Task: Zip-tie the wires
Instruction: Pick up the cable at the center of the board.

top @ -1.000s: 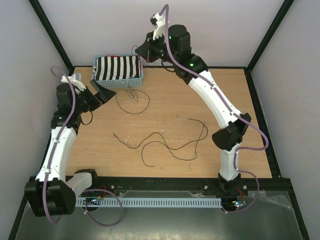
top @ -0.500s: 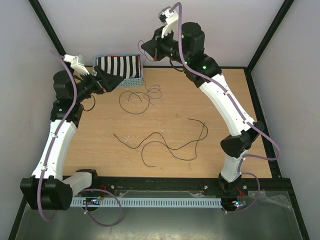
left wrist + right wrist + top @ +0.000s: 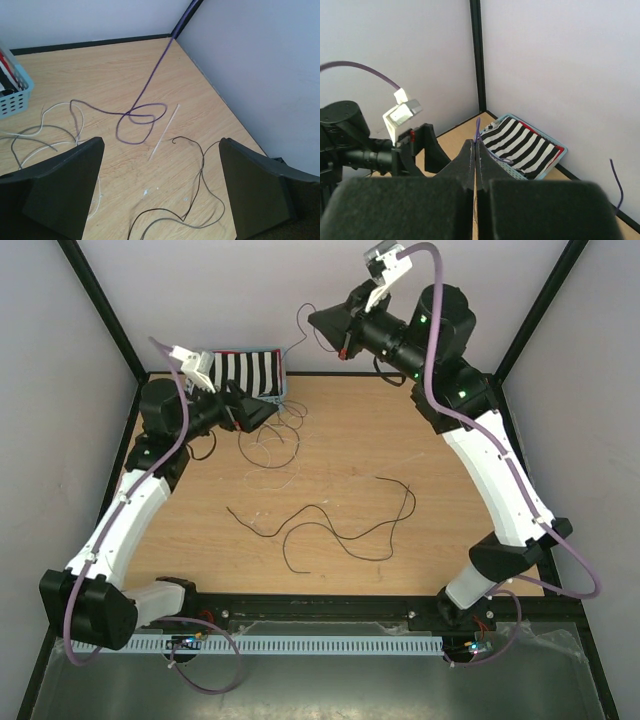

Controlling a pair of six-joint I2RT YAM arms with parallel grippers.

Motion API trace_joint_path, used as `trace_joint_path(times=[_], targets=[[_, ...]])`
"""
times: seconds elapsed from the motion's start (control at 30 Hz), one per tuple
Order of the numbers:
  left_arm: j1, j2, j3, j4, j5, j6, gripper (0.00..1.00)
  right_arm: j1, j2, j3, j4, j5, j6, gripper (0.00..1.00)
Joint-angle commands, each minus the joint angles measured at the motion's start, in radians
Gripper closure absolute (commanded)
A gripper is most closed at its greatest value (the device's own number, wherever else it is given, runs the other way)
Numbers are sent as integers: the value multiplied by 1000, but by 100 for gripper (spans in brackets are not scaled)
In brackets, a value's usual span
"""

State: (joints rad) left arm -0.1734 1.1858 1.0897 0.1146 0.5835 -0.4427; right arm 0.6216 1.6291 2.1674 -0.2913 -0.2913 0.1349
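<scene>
My right gripper (image 3: 318,318) is raised high near the back wall. It is shut on a thin purple wire (image 3: 478,126) that pokes out between its fingertips (image 3: 470,150). The wire hangs down to the table and ends in a loop (image 3: 141,119). My left gripper (image 3: 256,412) is open and empty, high over a cluster of thin dark and pale wires (image 3: 275,438). In the left wrist view its gripper (image 3: 161,145) frames dark wires (image 3: 200,175) and a pale straight strip (image 3: 164,131). Long dark wires (image 3: 330,525) lie mid-table.
A blue basket (image 3: 282,390) holding a black-and-white striped cloth (image 3: 250,370) stands at the back left, just behind my left gripper; it also shows in the right wrist view (image 3: 547,142). White walls and black frame posts close in the back and sides.
My right gripper has risen and moved right, drawing the purple wire up from the basket area. My left gripper has swung right, from beside the basket to over the wire cluster.
</scene>
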Motion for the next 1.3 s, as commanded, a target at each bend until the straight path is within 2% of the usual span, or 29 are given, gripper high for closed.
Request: trace_joint_path(times=[0.0, 0.43, 0.63, 0.73, 1.07, 1.27], targets=[[-11, 8, -39, 57, -52, 43, 1, -1, -40, -15, 12, -17, -3, 100], [-86, -46, -297, 214, -50, 89, 1, 0, -113, -14, 13, -41, 20, 100], [-176, -93, -428, 362, -61, 190, 1, -2, -143, -28, 14, -81, 43, 100], [-225, -103, -468, 437, -112, 245, 1, -1, -156, -40, 13, -102, 58, 100], [-295, 15, -474, 614, -321, 352, 1, -1, -207, -80, 23, -154, 80, 100], [-306, 123, -459, 732, -343, 356, 1, 0, -248, -105, 32, -163, 80, 100]])
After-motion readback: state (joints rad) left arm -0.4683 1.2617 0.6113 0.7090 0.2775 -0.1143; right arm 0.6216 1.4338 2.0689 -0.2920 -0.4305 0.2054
